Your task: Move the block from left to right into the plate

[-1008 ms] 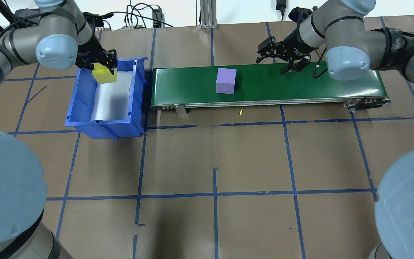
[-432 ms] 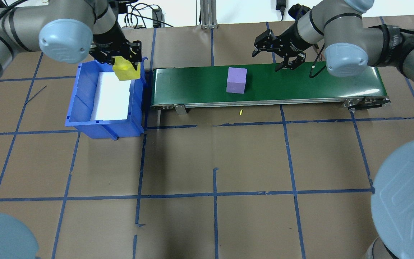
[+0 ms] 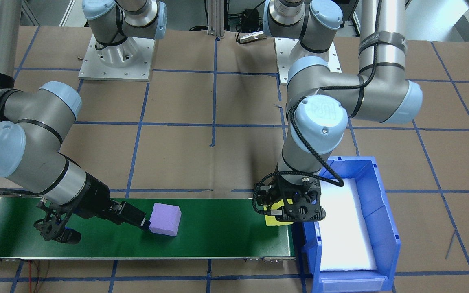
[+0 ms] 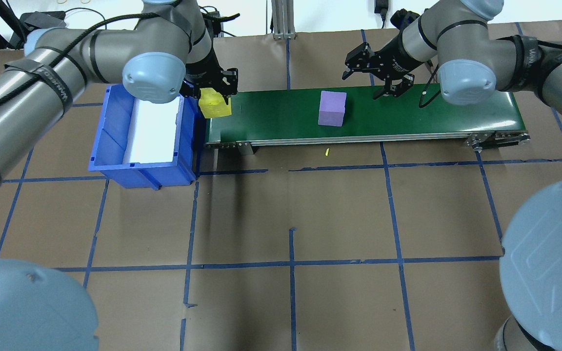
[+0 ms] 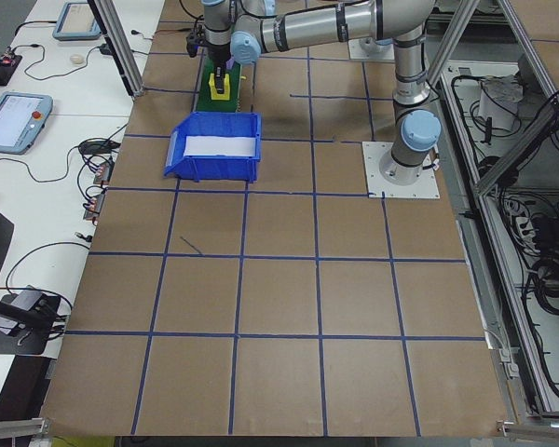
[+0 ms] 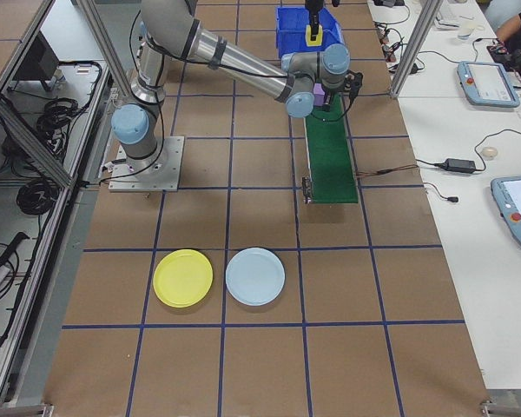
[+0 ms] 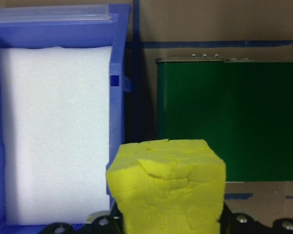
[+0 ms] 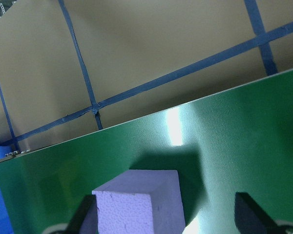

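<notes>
The table [image 4: 291, 209] carries bin [image 4: 115, 165], conveyor [image 4: 408, 114], two plates [image 6: 183, 278].

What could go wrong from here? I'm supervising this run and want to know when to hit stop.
1. The left gripper holds the yellow block right over the conveyor's end beside the blue bin; released here, it might catch the edge and tumble off.
2. The purple block sits short of the open right gripper, which might close off-centre and knock it.

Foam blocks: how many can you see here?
2. A yellow foam block in the left gripper over the green belt's end; a purple foam block mid-belt.
</notes>
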Tool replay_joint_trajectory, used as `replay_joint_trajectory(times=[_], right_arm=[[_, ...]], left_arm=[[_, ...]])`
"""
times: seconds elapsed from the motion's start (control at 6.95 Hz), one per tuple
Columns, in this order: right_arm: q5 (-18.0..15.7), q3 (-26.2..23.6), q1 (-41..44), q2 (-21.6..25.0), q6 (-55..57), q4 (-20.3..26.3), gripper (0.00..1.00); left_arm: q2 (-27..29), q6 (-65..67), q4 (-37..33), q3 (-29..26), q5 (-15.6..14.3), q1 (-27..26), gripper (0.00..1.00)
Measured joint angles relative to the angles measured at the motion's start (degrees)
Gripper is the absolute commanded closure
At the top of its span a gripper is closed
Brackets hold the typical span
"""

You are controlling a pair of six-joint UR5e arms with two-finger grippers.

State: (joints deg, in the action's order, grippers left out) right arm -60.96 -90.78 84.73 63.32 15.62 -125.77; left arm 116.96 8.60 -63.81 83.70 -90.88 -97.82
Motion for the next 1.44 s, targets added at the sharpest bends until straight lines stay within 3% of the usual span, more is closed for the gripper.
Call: replay_joint_trajectory(times=[0.29,0.43,0.72,0.86,1.15,1.3,1.44], right_arm=[[-0.17,0.04,0.0,-0.3,-0.09,-0.02,0.0],[-0.24,0.02,0.0,-0.43,-0.18,-0.06,0.0],[-1.36,0.01,0.0,-0.75,-0.28,-0.09,0.0],[-2.07,0.04,0.0,-1.19,-0.43,-0.16,0.0],[-4.6,-0.25,0.0,-1.78,-0.79,-0.55,0.03],[-6.2,-0.53,0.0,-1.91,-0.89,-1.08,0.1],[-7.69,-0.73,0.0,-2.03,-1.39,-1.58,0.42]], left_arm=[[3.0,-0.07,3.66,0.15,-0.06,-0.48,0.19],[3.7,-0.12,4.29,0.34,-0.06,-0.5,0.11],[3.7,0.13,4.45,1.01,-0.02,-0.53,0.0],[1.84,-0.02,3.94,1.28,-0.13,-0.58,0.0],[-5.96,-0.28,-3.36,1.54,-0.65,-0.49,0.0],[-9.96,-0.43,-7.79,1.85,-1.25,-0.25,0.0],[-13.53,-0.98,-12.39,2.09,-2.2,0.66,0.0]])
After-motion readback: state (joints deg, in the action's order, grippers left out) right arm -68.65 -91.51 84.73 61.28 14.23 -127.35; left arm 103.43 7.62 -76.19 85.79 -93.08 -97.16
